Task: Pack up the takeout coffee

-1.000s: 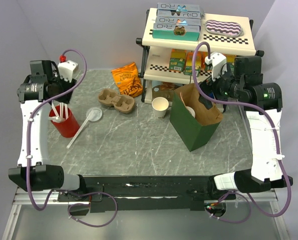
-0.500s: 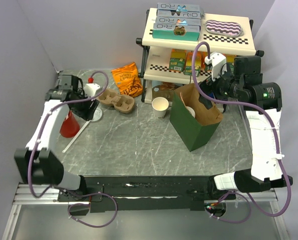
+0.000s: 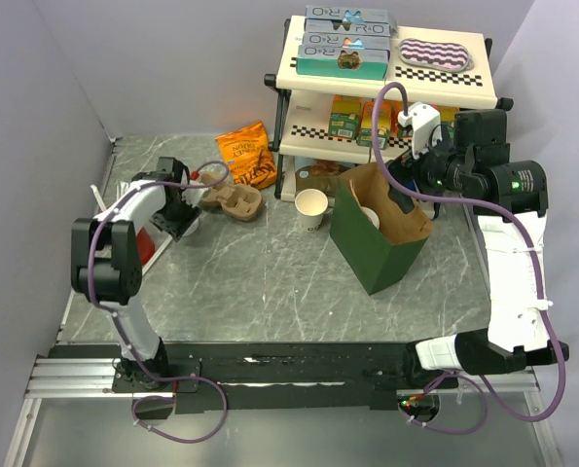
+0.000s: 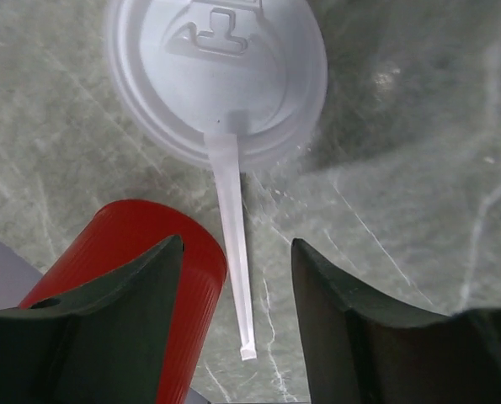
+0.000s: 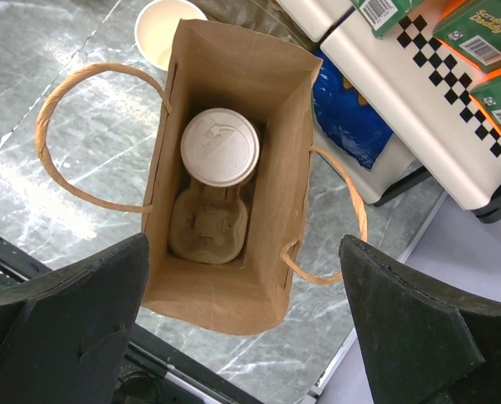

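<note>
While the takeout coffee (image 3: pixel 370 216) sits packed inside the green-and-kraft paper bag (image 3: pixel 386 248) at 3 o'clock on the table (image 3: pixel 270 282), the overhead view shows the right gripper (image 3: pixel 398 197) poised above the bag's open mouth. The left gripper (image 3: pixel 177 218) hangs low at 9 o'clock, next to a red cup (image 3: pixel 145 245). A spare pulp cup carrier (image 3: pixel 233 200) and an orange snack bag (image 3: pixel 248 154) lie toward 11 o'clock. An unlidded cream cup (image 3: pixel 311 207) stands just left of the bag, in front of a three-tier shelf rack (image 3: pixel 386 83) at 1 o'clock.

From the left wrist, the jaws stand spread and hold nothing. A loose white sip lid (image 4: pixel 216 76) lies flat at 12 o'clock with a translucent stir stick (image 4: pixel 233 244) running from it down between the fingers, the red cup crowding the left one. The approach looks aimed at that lid.

From the right wrist, the jaws are wide apart and empty. They straddle the bag, where the lidded cup rests in one well of a second pulp carrier (image 5: pixel 208 223), which likely keeps it upright.

The tabletop is grey-green marbled stone-look, and plain lilac-grey walls close off the back and sides.
</note>
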`<control>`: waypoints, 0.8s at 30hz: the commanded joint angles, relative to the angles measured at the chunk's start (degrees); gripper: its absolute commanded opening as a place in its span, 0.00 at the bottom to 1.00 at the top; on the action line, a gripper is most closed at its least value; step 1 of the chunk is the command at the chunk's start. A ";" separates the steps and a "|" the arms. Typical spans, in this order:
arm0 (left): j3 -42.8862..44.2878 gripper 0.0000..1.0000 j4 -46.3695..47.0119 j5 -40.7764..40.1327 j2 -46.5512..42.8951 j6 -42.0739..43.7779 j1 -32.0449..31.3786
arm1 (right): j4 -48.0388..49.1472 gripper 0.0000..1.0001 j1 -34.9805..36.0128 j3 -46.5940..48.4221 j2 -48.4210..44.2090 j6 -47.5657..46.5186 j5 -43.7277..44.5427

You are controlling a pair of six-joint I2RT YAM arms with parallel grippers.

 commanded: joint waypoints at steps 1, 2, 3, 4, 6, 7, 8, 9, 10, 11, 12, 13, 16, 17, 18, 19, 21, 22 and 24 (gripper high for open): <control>2.15 0.58 1.94 -4.01 3.21 -1.62 -0.01 | -0.43 1.00 -0.31 0.05 -1.56 -0.39 1.73; 2.50 0.57 2.21 -4.10 3.91 -1.53 0.08 | -0.52 1.00 -0.31 -0.04 -1.56 -0.48 1.91; 2.77 0.55 2.21 -4.10 5.48 -1.44 0.25 | -0.69 1.00 -0.31 -0.04 -1.64 -0.66 2.00; 3.90 0.50 1.95 -3.84 6.37 -1.35 0.34 | -0.78 1.00 -0.31 0.04 -1.56 -0.66 2.18; 4.96 0.48 1.16 -3.58 9.00 -1.79 1.13 | -0.96 1.00 -0.31 0.04 -1.56 -0.83 2.35; 5.66 0.46 1.07 -3.31 9.71 -1.71 1.39 | -0.96 1.00 -0.23 -0.04 -1.47 -0.83 2.44; 5.93 0.45 1.15 -3.05 10.24 -1.62 1.74 | -0.96 1.00 -0.31 -0.13 -1.47 -0.92 2.53; 6.20 0.43 1.15 -3.05 11.12 -1.53 1.92 | -1.05 1.00 -0.23 -0.13 -1.47 -0.92 2.62; 6.63 0.39 0.89 -3.05 11.30 -1.62 2.10 | -1.05 1.00 -0.31 -0.22 -1.38 -1.01 2.70; 6.90 0.37 0.63 -2.61 11.56 -1.70 2.27 | -1.05 1.00 -0.23 -0.22 -1.47 -1.01 2.79; 7.08 0.36 0.36 -2.43 11.74 -1.79 2.27 | -0.87 1.00 -0.31 -0.39 -1.56 -0.92 2.88; 7.25 0.32 0.01 -2.43 11.65 -1.88 2.27 | -0.78 1.00 -0.23 -0.48 -1.56 -1.01 2.97; 7.60 0.23 -0.51 -2.08 10.95 -2.23 2.27 | -0.61 1.00 -0.23 -0.83 -1.56 -1.01 2.97; 7.95 0.19 -2.26 -1.91 10.69 -2.93 2.27 | -0.52 1.00 -0.23 -0.75 -1.56 -1.01 2.97; 8.56 0.15 -3.49 -1.03 9.90 -3.28 2.27 | -0.52 1.00 -0.31 -0.66 -1.47 -1.01 2.97; 9.44 0.13 -4.55 -0.50 9.02 -3.63 2.19 | -0.43 1.00 -0.31 -0.57 -1.47 -1.10 2.97; 9.89 0.11 -7.45 2.03 5.09 -4.34 1.66 | -0.26 1.00 -0.32 -0.75 -1.64 -1.27 3.23; 10.32 0.10 -8.59 3.62 3.49 -4.34 1.40 | -0.08 1.00 -0.31 -1.01 -1.73 -1.36 3.23; 11.12 0.04 -13.05 8.86 -0.19 -3.90 0.43 | 0.27 1.00 -0.40 -1.36 -1.82 -1.36 3.32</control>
